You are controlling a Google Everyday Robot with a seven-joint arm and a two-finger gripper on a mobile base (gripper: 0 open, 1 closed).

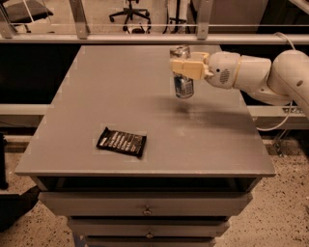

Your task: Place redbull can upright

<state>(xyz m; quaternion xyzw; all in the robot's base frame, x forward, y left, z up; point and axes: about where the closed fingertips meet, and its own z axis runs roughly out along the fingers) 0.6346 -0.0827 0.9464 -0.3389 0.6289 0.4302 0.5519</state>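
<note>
The redbull can (183, 87), slim and silver with blue patches, hangs upright in my gripper (180, 66), its shiny top just above the fingers. The gripper is shut on the can's upper part and reaches in from the right on a white arm (251, 75). The can is held a little above the grey table (120, 91), over its right-centre part; its shadow lies on the table just below and in front.
A flat dark snack wrapper (121, 142) lies near the table's front left. The table has drawers (147, 210) below its front edge. A metal rail (120, 39) runs behind the far edge, with office chairs (130, 14) beyond.
</note>
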